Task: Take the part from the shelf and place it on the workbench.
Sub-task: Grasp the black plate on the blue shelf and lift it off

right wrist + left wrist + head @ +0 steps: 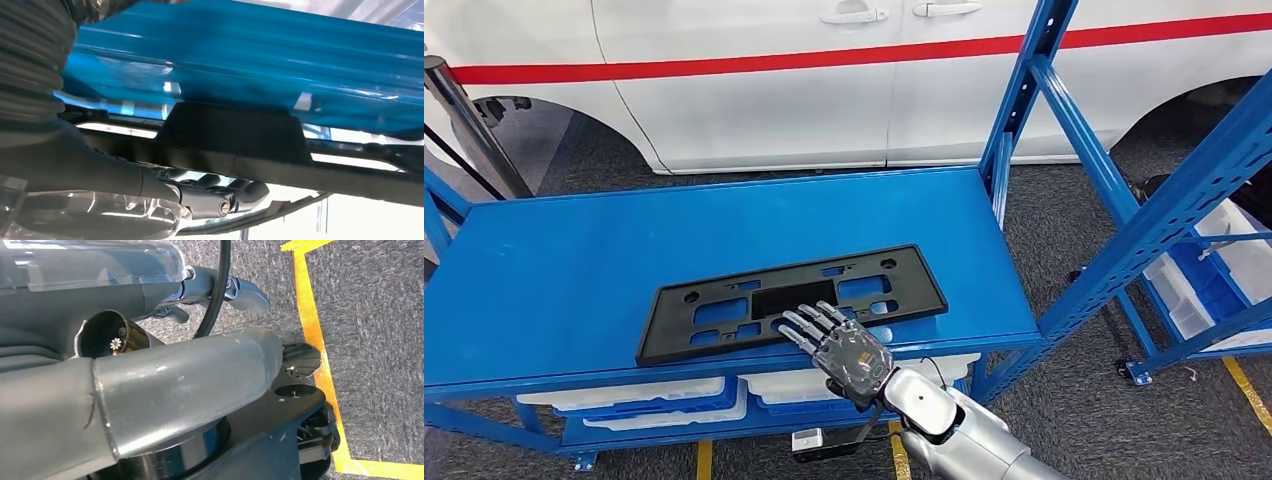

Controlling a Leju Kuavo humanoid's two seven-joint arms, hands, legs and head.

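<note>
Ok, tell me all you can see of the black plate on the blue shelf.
The plate is a long, flat, matte black frame, plastic by its look, with rectangular cut-outs showing blue through them and round holes near its corners. It lies flat on the shelf, near the front edge. The right hand rests on its front edge, fingers over the top.

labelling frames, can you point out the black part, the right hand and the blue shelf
black part [724,315]: head view, on its left half.
right hand [849,352]: head view, on the back of the hand.
blue shelf [574,250]: head view, on bare top surface.
</note>
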